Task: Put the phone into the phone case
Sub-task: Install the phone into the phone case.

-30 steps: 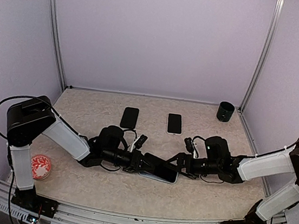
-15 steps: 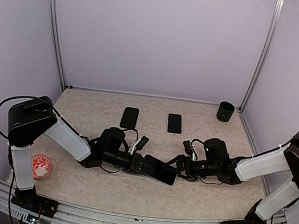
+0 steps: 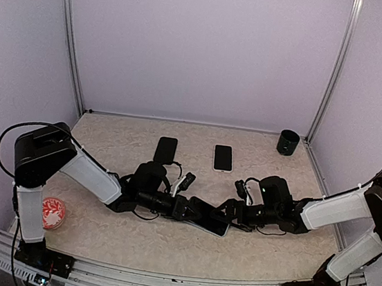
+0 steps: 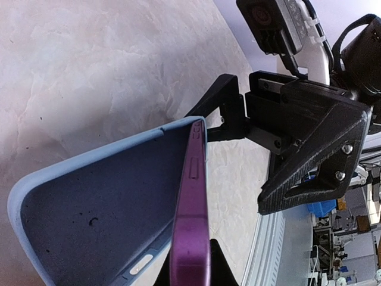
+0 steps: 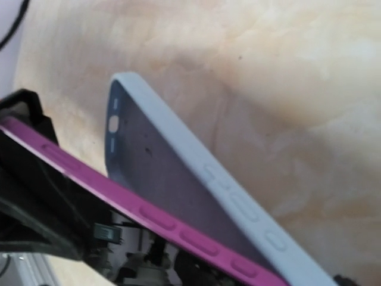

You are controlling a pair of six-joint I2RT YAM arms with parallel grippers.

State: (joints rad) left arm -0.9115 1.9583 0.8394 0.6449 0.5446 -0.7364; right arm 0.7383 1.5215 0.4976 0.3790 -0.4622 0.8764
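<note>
Phone [image 4: 190, 238] sits slightly further toward the right hand [image 3: 230, 211] than a second ago. The left hand [image 3: 180, 207], pinching the phone's near end, has pushed it along. The right hand has stayed almost in place, and both hands are now close together over the middle of the counter [image 4: 89, 59]. Under the phone lies the phone case [image 4: 89, 208], open side up. The phone's far end meets the case's end wall by the right hand. The end in the left hand is raised, so the phone is not seated yet. Right hand is spread wide around the case's far end; cannot tell if it touches. Judgement: the far end goes in first, and pressing the raised end down comes next.
</note>
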